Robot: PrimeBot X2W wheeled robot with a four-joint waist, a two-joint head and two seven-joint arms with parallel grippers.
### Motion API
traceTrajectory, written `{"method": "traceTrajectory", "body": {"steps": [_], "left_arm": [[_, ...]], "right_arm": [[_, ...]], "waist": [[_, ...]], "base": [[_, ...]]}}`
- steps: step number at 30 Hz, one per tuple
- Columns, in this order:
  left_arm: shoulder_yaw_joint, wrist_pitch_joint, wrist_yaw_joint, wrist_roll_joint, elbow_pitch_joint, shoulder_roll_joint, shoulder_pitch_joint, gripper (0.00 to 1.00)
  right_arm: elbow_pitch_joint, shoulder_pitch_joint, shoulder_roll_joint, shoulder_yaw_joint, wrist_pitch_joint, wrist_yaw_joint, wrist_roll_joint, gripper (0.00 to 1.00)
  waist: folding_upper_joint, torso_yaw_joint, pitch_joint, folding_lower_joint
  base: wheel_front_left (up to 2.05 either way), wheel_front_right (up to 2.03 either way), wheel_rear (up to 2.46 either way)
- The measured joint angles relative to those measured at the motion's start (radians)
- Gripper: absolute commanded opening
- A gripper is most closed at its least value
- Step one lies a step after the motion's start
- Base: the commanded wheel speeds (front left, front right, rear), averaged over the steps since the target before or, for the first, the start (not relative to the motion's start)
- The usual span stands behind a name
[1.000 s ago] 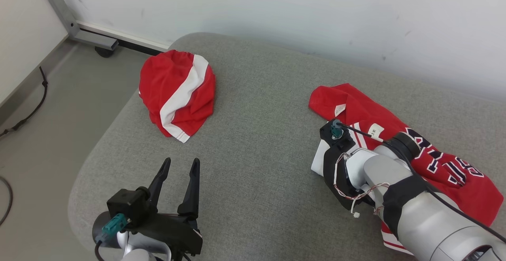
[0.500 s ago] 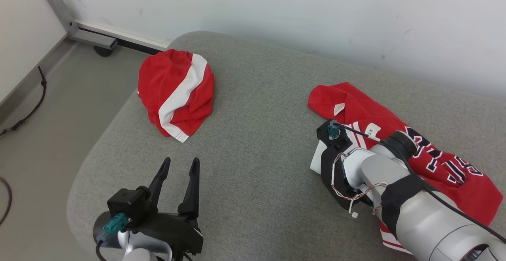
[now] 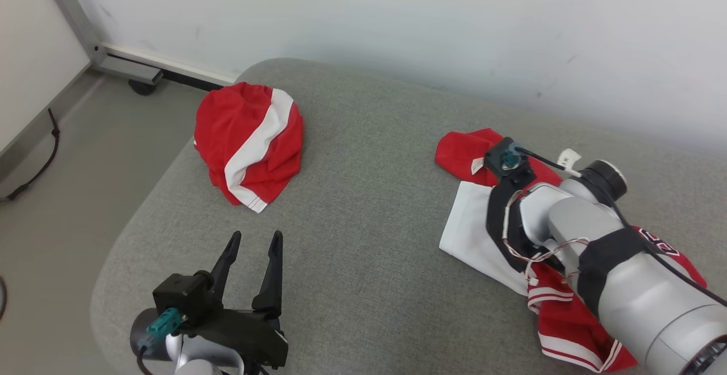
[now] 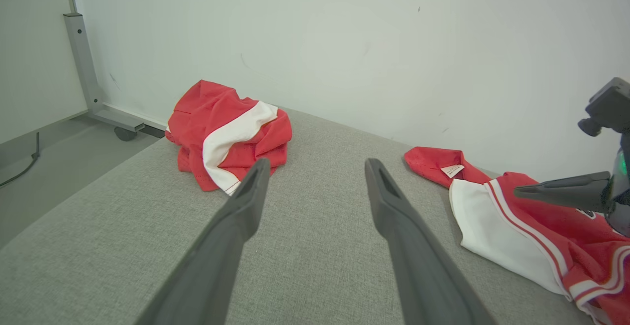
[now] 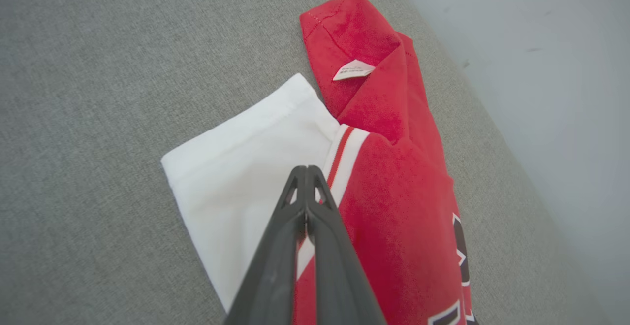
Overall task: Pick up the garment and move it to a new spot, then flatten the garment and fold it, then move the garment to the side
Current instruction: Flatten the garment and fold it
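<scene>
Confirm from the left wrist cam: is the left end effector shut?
No, the left end effector has its two fingers spread wide apart above the grey cushion.

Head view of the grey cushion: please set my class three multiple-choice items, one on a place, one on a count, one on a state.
1. Where does the crumpled garment lie?
A) far left on the grey cushion
B) on the floor
C) beneath the right arm

2. How many red-and-white garments lie on that cushion?
A) one
B) two
C) four

3. How does the left gripper stand?
A) shut on cloth
B) shut, empty
C) open, empty

Key:
1 A, it sits by the left rim, apart from both arms.
2 B, the crumpled one plus the lettered jersey.
3 C, its fingers stand apart with bare cushion between them.
</scene>
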Motion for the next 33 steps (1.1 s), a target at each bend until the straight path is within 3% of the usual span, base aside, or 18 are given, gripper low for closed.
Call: {"method": "traceTrajectory", "body": {"steps": [9, 10, 11, 22, 33], "left_arm": [[0.009, 0.0, 0.0, 0.002, -0.003, 0.023, 0.028, 1.0], [0.008, 0.0, 0.0, 0.004, -0.006, 0.022, 0.028, 1.0], [0.006, 0.0, 0.0, 0.006, -0.007, 0.021, 0.027, 1.0], [-0.022, 0.0, -0.017, 0.013, -0.004, -0.004, 0.019, 1.0], [-0.004, 0.0, -0.016, 0.013, -0.023, -0.011, 0.018, 1.0]], "right_arm": [[-0.022, 0.032, 0.008, 0.024, -0.013, 0.0, 0.039, 0.0], [-0.021, 0.035, 0.008, 0.024, -0.012, 0.0, 0.045, 0.36], [-0.021, 0.038, 0.006, 0.024, -0.012, 0.0, 0.05, 1.0], [-0.035, 0.044, -0.007, 0.025, -0.017, 0.0, 0.107, 1.0], [-0.013, 0.001, 0.029, 0.073, 0.116, 0.0, 0.126, 1.0]], "waist": [[-0.0001, -0.044, -0.021, 0.0], [-0.0001, -0.051, -0.022, -0.0001], [-0.0001, -0.058, -0.023, 0.0], [0.0, -0.053, -0.021, 0.0], [0.0, -0.009, 0.017, 0.0]], "base": [[0.0, 0.0, 0.0], [0.0, 0.0, 0.0], [0.0, 0.0, 0.0], [0.0, 0.0, 0.0], [0.0, 0.0, 0.0]]}}
